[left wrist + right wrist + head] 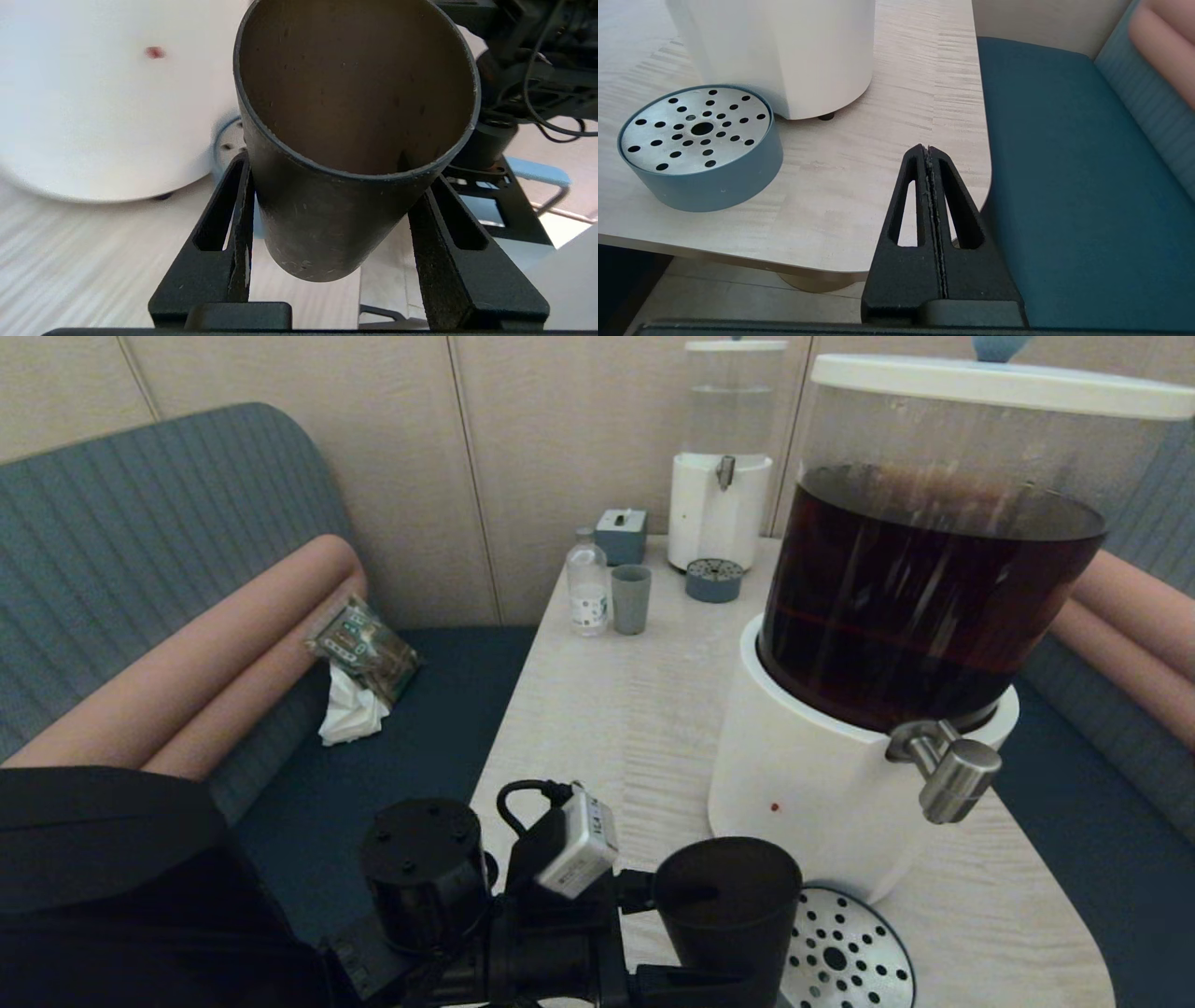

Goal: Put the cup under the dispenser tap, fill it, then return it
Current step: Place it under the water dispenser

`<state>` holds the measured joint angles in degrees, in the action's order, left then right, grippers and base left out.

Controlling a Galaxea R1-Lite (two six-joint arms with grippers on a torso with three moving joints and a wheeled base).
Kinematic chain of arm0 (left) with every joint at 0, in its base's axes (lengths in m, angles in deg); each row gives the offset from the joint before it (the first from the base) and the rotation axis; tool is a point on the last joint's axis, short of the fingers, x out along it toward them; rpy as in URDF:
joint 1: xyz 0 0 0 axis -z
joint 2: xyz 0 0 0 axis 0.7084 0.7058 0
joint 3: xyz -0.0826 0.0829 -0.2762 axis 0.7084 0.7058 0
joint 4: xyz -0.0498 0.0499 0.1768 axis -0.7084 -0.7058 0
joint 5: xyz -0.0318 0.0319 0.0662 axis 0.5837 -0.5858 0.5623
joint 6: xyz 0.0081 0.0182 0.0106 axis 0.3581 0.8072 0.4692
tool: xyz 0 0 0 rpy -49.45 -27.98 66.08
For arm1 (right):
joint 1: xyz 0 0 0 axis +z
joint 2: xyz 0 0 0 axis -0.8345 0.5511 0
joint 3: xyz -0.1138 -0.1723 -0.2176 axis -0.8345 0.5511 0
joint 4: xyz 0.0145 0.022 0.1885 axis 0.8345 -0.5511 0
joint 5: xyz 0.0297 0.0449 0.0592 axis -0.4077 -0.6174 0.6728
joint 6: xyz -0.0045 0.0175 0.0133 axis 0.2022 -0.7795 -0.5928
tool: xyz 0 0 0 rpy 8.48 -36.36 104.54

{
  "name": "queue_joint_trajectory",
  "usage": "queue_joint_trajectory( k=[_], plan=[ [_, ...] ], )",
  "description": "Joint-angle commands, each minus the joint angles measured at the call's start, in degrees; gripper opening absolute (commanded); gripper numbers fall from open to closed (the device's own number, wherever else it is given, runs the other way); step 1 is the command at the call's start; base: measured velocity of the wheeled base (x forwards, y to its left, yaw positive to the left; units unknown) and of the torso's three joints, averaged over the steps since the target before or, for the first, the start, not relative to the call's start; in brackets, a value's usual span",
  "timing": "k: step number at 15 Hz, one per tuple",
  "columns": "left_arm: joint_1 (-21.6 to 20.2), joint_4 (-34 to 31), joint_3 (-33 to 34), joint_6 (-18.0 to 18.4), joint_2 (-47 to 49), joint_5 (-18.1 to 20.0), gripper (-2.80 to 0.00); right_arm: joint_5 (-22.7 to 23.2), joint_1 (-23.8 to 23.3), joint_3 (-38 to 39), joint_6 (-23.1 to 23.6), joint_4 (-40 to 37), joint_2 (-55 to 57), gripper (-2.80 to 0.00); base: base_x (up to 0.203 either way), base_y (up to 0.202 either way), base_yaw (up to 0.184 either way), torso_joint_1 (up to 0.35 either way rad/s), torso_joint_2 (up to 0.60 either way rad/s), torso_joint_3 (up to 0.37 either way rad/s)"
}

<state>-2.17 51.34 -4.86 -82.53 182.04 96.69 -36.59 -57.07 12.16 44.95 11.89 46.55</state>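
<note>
The black cup (728, 905) (327, 210) is held off the table at its near edge, with my left gripper (705, 943) (338, 172) shut on its sides. No liquid shows inside it. It hangs just left of the round perforated drip tray (845, 957) (696, 126). The steel dispenser tap (957, 779) sticks out of the big white-based dispenser (803, 775) of dark liquid, above and to the right of the cup. My right gripper (928, 149) is shut and empty over the table's near right corner, out of the head view.
At the table's far end stand a grey-blue tumbler (631, 598), a small bottle (587, 583), a clear-liquid dispenser (721, 476) with its own drip tray (714, 581), and a small box (621, 535). Blue sofa seats flank the table (616, 709); a packet (364, 649) lies on the left one.
</note>
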Motion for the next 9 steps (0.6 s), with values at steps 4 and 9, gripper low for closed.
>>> queue_joint_trajectory(
  k=[4, 9],
  plan=[
    [1.86, 0.49, -5.95, -0.13, 5.28, 0.21, -2.80, 0.02, 0.01, 0.46, 0.03, 0.05, 0.04, -2.80, 0.000, 0.000, 0.000, 0.000, 0.00, 0.000],
    [2.40, 0.49, -12.41, -0.04, 9.36, 0.21, -2.80, -0.07, -0.02, 0.44, -0.85, 0.12, 0.04, -2.80, 0.000, 0.000, 0.000, 0.000, 0.00, 0.000]
  ],
)
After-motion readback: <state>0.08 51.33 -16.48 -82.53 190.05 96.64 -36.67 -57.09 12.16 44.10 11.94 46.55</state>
